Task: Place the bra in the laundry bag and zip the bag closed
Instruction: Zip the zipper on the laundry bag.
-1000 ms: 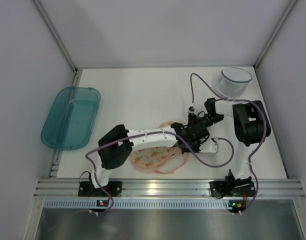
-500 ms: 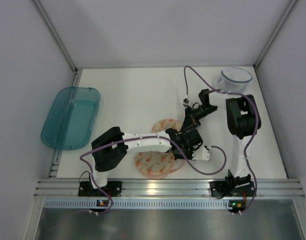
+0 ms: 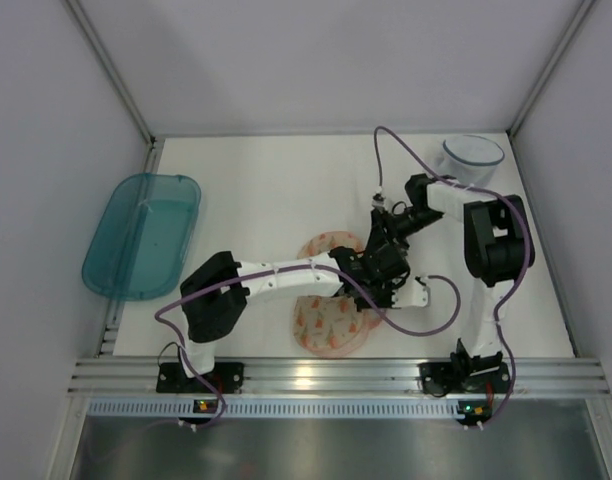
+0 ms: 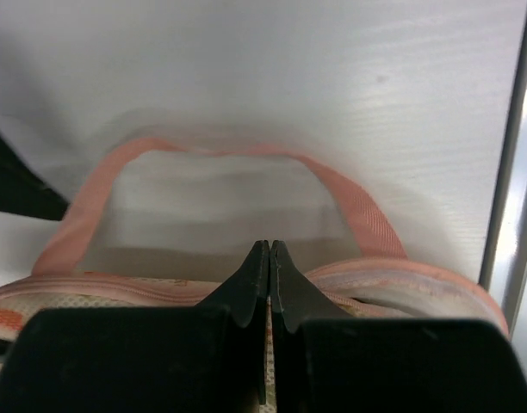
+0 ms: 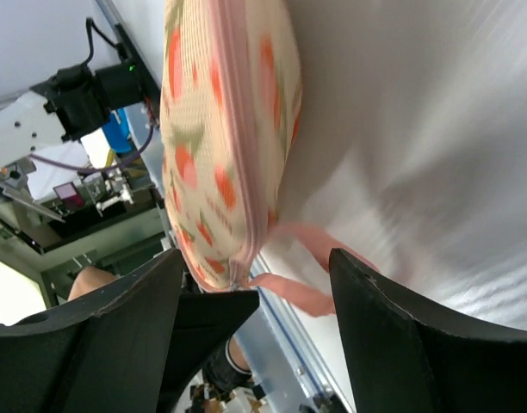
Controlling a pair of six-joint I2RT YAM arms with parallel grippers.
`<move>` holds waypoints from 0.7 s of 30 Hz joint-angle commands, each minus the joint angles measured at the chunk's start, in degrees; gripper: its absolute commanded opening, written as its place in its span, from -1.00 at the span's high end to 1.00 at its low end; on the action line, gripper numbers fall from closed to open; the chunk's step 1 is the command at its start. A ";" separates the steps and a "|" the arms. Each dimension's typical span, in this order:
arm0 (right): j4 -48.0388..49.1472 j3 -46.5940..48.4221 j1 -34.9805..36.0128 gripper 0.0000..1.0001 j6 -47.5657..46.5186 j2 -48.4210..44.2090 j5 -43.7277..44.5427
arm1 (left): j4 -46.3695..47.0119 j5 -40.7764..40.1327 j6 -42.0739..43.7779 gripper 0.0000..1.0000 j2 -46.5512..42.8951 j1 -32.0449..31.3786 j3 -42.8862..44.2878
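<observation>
Left gripper (image 4: pixel 269 249) pinched shut on laundry bag (image 4: pixel 91 288) at its zip edge, just below pink loop (image 4: pixel 354 206), lower centre of left wrist view; right gripper (image 5: pixel 255 258) fingers apart, bag ahead between them, not clamped; bra unseen, likely inside; zipping step, seemingly near its end; next needs a pull along the zip while right braces bag.

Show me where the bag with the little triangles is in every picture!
Top external: the laundry bag lies low in the middle, near the front edge of the table.
Left wrist: it runs along the bottom of the picture.
Right wrist: it is in the upper left of centre, seen edge-on.
Shared landmark: its pink loop shows in both wrist views; I cannot find it from above.
</observation>
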 commanded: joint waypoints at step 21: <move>8.41 -11.33 7.77 0.61 2.47 -3.21 -8.98 | 1.73 2.95 2.42 1.00 0.37 2.08 4.69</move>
